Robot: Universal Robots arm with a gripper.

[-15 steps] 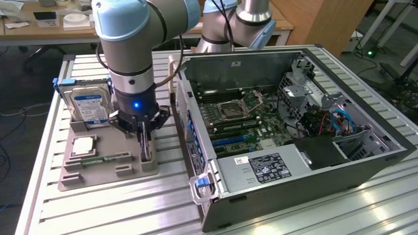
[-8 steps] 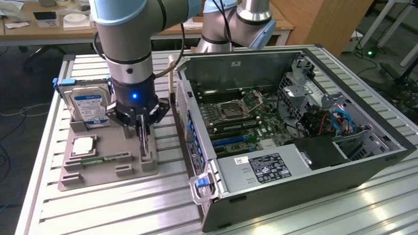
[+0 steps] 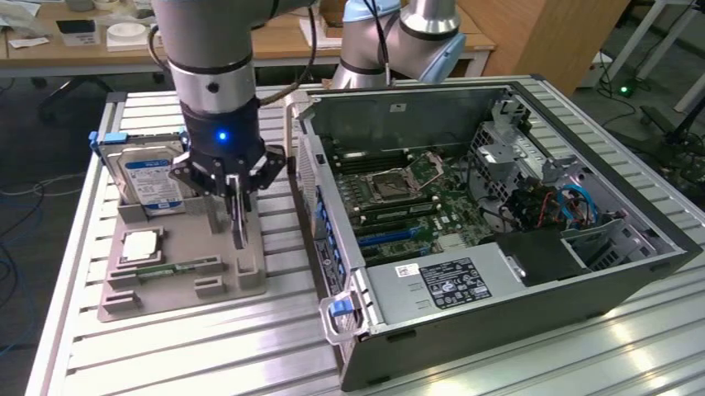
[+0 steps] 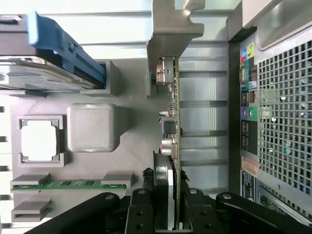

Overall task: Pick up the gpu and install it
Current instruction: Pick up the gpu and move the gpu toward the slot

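We judge the task to be at its first step. The gpu (image 3: 238, 227) hangs on edge above the grey tray (image 3: 187, 289) on the desk (image 3: 220, 346), and the gripper (image 3: 234, 196) has its fingers (image 4: 141, 207) pressed against the card's two faces, so we read them as clamped on the gpu. The card's lower edge has left its slot. The installing is not yet done: the open computer case (image 3: 617, 272), at three o'clock from the tray in the exterior view, shows its motherboard (image 3: 441, 198) with no such card fitted.

The exterior view gives the layout. The hard drive (image 3: 152, 177) stands at nine o'clock from the gripper, with the processor (image 3: 140, 246) and the memory strip (image 3: 177, 268) at about seven o'clock.

The wrist view gives the grip itself. It looks along the card's edge (image 4: 173, 122), shows the pale bracket (image 4: 173, 29) at the card's far end, and shows the case's perforated wall close beside the card.
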